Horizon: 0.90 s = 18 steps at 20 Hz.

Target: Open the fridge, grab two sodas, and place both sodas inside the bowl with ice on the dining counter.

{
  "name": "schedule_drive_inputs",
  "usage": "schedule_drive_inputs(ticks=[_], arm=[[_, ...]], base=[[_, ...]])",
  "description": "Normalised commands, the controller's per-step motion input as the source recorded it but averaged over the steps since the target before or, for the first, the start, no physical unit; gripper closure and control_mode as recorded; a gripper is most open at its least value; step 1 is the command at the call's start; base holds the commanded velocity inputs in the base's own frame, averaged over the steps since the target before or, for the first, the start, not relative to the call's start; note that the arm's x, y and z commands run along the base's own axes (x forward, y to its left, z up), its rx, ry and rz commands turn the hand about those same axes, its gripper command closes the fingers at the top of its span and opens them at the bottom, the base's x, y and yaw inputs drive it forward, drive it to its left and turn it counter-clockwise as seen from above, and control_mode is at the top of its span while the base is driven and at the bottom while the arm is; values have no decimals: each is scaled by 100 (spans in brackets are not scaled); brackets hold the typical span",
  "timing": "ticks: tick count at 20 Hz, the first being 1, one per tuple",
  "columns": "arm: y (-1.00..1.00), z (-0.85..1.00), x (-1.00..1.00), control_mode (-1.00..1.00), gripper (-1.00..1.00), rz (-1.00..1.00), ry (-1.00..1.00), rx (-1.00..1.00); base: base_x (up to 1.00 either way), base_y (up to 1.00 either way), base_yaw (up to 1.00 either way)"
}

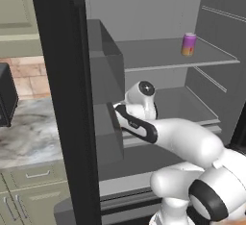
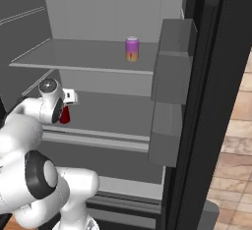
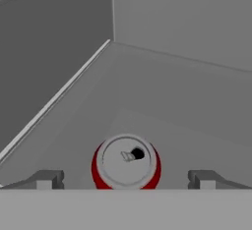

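Two base cams behind the arm, one hand cam up close

Both base views face the open fridge point(image 1: 158, 7), sharing its upper shelf point(image 2: 83, 57); the hand cam looks steeply down onto a red can point(image 3: 126, 163).

The red soda can point(image 2: 64, 116) is largely hidden in the right base view: the white wrist covers its upper part, leaving a sliver at about 5 o'clock from the joint. In the hand view its lower body point(image 3: 126, 164) is cut off at 6 o'clock, and the pincer point(image 3: 126, 180) shows just 2 fingertip stubs point(image 3: 47, 179). In the left base view the arm's forearm and wrist block the lower shelf where that can stands. The fridge point(image 1: 158, 12) is cropped at 12 o'clock in both base views. The purple soda can point(image 1: 189, 44) is too small to read any label. The worktop point(image 1: 26, 132) is cropped at 9 o'clock by the frame.
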Motion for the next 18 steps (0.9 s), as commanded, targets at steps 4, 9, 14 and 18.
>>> schedule_drive_inputs(ticks=[4, 9, 14, 18], arm=[[6, -22, 10, -100, -100, 0, 0, 0], [0, -20, 12, -100, -100, 0, 0, 0], [3, -28, 7, -100, -100, 0, 0, 0], [12, -42, 2, -100, -100, 0, 0, -1]], base=[[0, 0, 0], [0, 0, 0], [0, 0, 0], [0, 0, 0]])
